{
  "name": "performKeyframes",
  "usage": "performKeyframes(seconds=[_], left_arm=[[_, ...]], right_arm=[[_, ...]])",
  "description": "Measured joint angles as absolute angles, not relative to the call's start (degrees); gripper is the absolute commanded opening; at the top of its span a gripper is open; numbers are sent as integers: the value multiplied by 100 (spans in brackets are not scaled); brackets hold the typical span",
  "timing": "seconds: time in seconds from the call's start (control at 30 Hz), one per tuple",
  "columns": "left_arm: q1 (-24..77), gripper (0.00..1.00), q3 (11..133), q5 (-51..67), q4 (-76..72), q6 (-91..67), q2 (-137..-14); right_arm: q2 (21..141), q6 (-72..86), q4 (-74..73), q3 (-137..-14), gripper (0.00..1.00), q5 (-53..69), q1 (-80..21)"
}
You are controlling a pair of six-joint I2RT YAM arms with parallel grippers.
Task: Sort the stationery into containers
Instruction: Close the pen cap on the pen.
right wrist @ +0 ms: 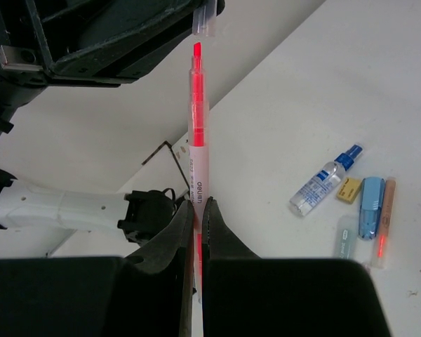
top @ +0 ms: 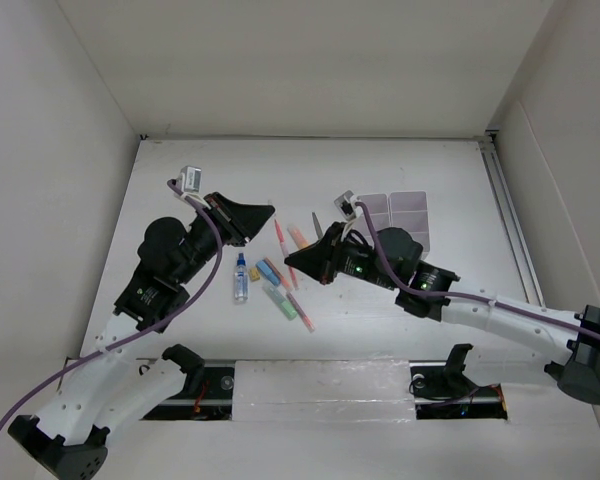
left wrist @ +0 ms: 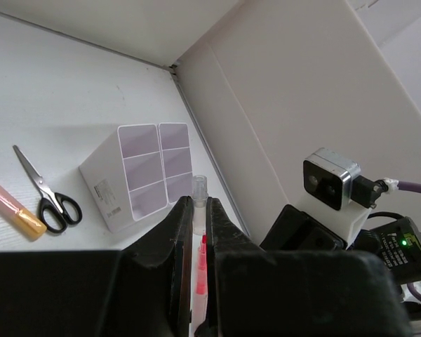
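The right end effector (right wrist: 197,210) pinches the pink pen (right wrist: 198,133) by its barrel above the worktop (right wrist: 379,84) (loose markers (right wrist: 370,207) lie below). The left end effector (left wrist: 194,207), pressed on the clear cap (left wrist: 198,188), holds it just off the tip. Probably capping: next needs alignment, then the containers (top: 405,212) beyond.

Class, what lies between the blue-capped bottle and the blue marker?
A small yellow block, between bottle and blue marker; clearest in the right wrist view.

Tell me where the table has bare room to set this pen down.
Bare: the far strip of table along the back wall, left of the containers, and the patch between them and the right rail. Crowded: the middle, where markers, bottle and scissors lie.
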State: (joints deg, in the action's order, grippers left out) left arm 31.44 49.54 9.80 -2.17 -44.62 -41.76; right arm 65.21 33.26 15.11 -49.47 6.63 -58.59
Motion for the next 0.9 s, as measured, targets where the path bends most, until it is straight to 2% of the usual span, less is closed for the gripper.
performKeyframes(seconds=[0.9], left_arm=[[3144, 0, 5113, 910, -143, -4394, -4198]], right_arm=[[6637, 3321, 1549, -4947, 0, 731, -5859]])
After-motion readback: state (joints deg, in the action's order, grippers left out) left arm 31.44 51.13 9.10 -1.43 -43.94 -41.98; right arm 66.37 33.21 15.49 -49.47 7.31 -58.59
